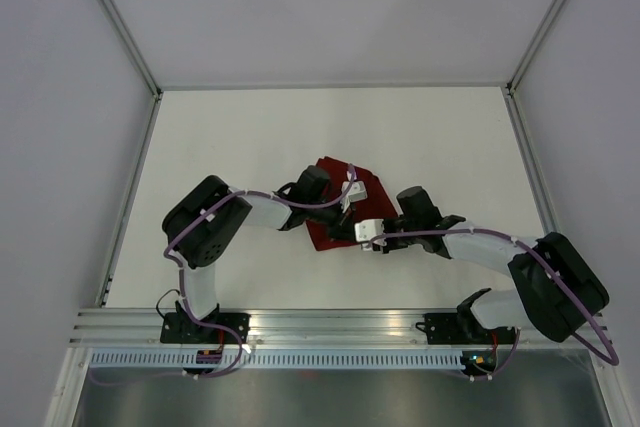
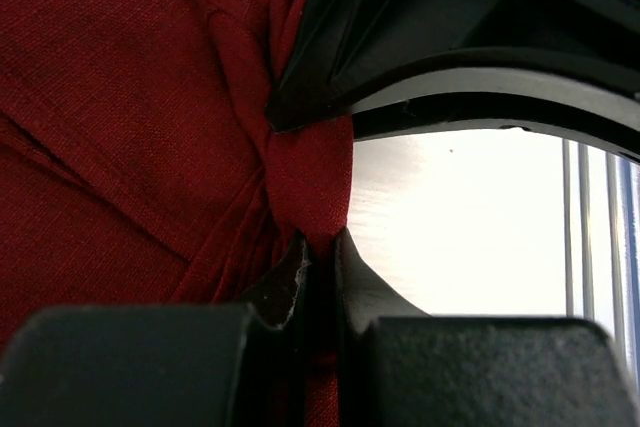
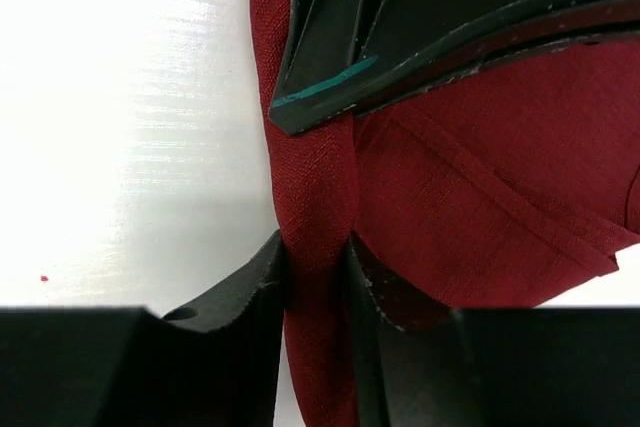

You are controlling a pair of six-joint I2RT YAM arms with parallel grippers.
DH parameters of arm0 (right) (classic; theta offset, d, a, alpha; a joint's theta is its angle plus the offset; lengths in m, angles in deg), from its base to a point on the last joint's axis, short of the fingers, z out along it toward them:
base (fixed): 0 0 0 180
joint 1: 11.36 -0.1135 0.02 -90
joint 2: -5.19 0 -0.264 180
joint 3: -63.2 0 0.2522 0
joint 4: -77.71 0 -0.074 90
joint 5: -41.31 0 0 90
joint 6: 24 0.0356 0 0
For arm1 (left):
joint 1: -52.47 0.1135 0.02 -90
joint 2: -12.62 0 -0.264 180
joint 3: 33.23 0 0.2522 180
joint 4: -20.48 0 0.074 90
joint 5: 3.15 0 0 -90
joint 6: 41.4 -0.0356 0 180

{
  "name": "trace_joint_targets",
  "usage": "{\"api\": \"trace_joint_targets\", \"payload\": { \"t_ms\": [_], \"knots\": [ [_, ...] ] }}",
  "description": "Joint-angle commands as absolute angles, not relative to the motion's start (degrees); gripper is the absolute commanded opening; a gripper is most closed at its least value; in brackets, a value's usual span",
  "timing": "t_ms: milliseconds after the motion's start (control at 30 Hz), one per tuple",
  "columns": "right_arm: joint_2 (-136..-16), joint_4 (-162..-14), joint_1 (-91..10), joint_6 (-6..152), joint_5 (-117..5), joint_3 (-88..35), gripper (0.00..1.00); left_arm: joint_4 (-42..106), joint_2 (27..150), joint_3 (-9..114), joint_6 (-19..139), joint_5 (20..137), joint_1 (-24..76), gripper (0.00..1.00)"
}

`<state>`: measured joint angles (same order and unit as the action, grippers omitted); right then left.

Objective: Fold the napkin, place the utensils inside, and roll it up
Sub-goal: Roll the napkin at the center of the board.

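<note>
White table (image 1: 230, 147) with the maroon napkin (image 1: 372, 187) lying crumpled at its centre, partly under both wrists. The left gripper (image 2: 308, 182) is clamped on a twisted ridge of the cloth. The right gripper (image 3: 312, 187) pinches a narrow fold at the napkin's edge, pads touching the fabric on both sides. No utensils can be made out. The cloth appears light, limp and woven: it should drape and bunch, not hold shape, so it is best gripped at corners or hemmed edges and kept taut between the arms.
</note>
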<state>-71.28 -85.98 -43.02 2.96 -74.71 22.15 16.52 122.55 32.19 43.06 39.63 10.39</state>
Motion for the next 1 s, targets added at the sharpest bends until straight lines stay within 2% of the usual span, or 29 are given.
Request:
{"api": "trace_joint_targets", "payload": {
  "t_ms": [0, 67, 200, 367, 667, 967],
  "knots": [
    [-74.5, -79.7, -43.3, 1.0, -73.4, 20.2, 0.32, 18.3, 120.2, 28.8, 41.9, 43.6, 10.3, 0.14],
    [-75.5, -76.9, -43.3, 1.2, -73.5, 17.7, 0.27, 17.0, 118.1, 28.3, 42.4, 46.1, 10.3, 0.23],
    [-79.8, -66.7, -43.3, 2.4, -74.7, 12.0, 0.24, 14.8, 115.5, 27.1, 42.8, 50.5, 10.3, 0.35],
    [-84.1, -60.0, -43.3, 5.4, -75.8, 5.2, 0.19, 10.9, 112.6, 25.4, 44.5, 57.3, 10.6, 0.37],
    [-93.2, -51.1, -43.3, 9.3, -78.6, -3.0, 0.19, 5.9, 106.8, 20.2, 44.8, 67.9, 10.6, 0.40],
    [-106.4, -38.6, -43.3, 11.5, -84.4, -16.1, 0.18, 3.4, 101.7, 16.3, 42.3, 72.1, 9.6, 0.43]
  ]
}}
